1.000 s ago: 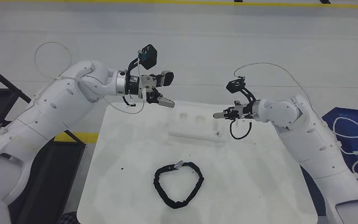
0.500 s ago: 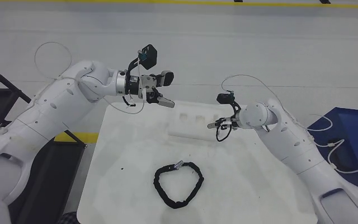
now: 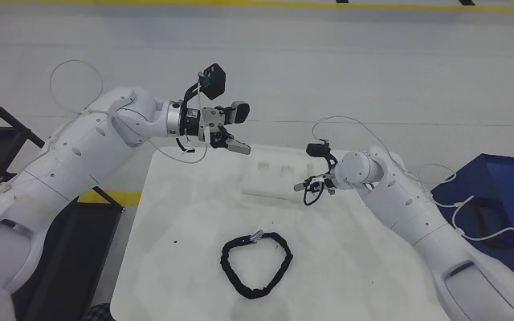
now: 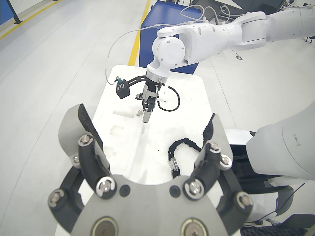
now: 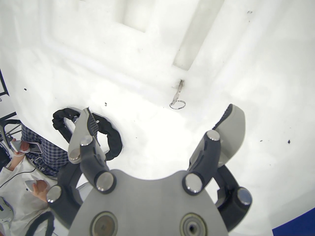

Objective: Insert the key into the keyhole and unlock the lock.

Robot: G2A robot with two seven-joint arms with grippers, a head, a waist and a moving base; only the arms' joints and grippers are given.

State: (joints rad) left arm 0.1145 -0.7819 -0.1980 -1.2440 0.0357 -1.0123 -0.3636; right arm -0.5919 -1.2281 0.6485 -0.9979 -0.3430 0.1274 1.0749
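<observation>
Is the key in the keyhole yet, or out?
Out. The small metal key with its wire ring is stuck in the top of the white foam block, apart from the black fabric-sleeved loop lock.

The lock (image 3: 257,265) lies on the table (image 3: 177,265), toward its near edge. Behind it sits a foam block (image 3: 277,183). The key (image 5: 177,94) is stuck in the block's top at its right end, under the right gripper (image 3: 299,186). The left gripper (image 3: 241,128) hangs over the table's far left corner.

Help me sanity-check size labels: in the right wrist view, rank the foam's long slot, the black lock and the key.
1-2, unsure: long slot and black lock look alike, and the lock is partly hidden.
3: key, clearly smallest.
</observation>
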